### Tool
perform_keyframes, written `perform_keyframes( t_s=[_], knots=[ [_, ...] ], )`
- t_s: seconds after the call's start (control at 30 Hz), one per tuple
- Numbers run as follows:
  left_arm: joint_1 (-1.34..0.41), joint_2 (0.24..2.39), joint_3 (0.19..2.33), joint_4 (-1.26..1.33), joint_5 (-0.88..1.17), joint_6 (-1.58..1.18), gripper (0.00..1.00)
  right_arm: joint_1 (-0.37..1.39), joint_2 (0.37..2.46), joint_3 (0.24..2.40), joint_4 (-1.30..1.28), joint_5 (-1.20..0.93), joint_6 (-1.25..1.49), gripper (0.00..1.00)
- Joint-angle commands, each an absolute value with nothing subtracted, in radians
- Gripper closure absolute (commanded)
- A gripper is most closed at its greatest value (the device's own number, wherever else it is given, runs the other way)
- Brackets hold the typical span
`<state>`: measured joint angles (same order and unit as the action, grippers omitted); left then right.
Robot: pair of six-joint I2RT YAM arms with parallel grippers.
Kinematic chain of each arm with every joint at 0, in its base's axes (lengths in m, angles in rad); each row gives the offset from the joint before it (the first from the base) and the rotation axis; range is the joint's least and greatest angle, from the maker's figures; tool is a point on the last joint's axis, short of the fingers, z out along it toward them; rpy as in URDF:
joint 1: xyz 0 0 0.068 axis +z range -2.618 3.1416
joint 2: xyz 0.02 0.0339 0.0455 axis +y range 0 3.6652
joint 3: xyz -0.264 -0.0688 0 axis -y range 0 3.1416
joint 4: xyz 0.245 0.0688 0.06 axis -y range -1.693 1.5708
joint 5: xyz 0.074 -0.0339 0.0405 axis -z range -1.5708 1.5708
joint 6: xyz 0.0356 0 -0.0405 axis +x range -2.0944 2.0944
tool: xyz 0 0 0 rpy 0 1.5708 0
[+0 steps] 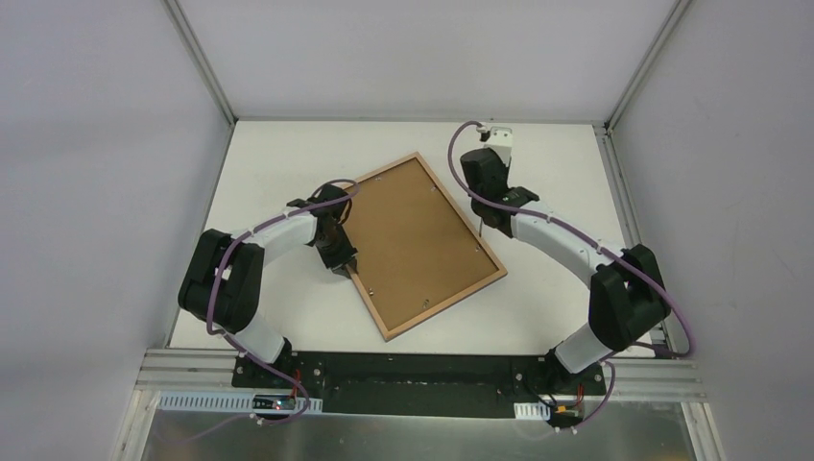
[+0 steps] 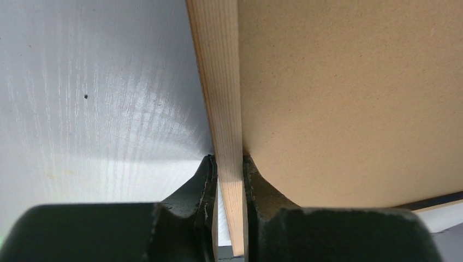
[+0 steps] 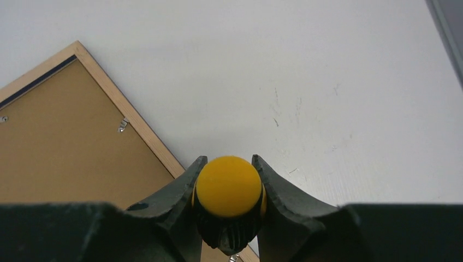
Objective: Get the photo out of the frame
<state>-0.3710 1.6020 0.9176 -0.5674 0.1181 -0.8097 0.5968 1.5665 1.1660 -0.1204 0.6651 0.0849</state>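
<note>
The frame (image 1: pixel 413 240) lies back up on the white table, its light wood rim (image 2: pixel 221 82) around a brown fibreboard panel (image 2: pixel 349 98). The photo is hidden under that panel. My left gripper (image 2: pixel 229 159) stands over the frame's left edge (image 1: pixel 341 261), shut on the rim, one fingertip on the table side and one on the panel side. My right gripper (image 3: pixel 229 164) hovers by the frame's right edge (image 1: pixel 494 204), shut on a screwdriver with a yellow-capped handle (image 3: pixel 228 185). The screwdriver's tip is visible.
A small metal tab (image 3: pixel 123 125) sits on the panel against the rim (image 3: pixel 131 123). White table (image 1: pixel 566 163) surrounds the frame, with enclosure walls and metal rails (image 1: pixel 614 173) at the sides. A white part of my right arm (image 1: pixel 501 134) is at the back right.
</note>
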Motion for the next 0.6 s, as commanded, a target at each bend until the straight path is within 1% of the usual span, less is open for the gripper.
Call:
perform_keyframes(
  t_s=[0.0,0.2,0.43,0.57],
  knots=[
    [-0.371,1.644,0.873,-0.639,0.112,-0.837,1.0,0.638,1.566,1.146,-0.005,0.856,0.063,1.0],
    [-0.368,1.654,0.866,-0.634,0.136,-0.867,1.0,0.698,1.554,1.081,0.023,0.924,0.066,1.0],
    [-0.367,1.661,0.868,-0.634,0.144,-0.892,1.0,0.723,1.546,1.027,0.016,0.971,0.09,1.0],
    [-0.367,1.667,0.863,-0.634,0.149,-0.897,1.0,0.723,1.551,0.983,0.096,0.962,0.064,1.0]
  ],
)
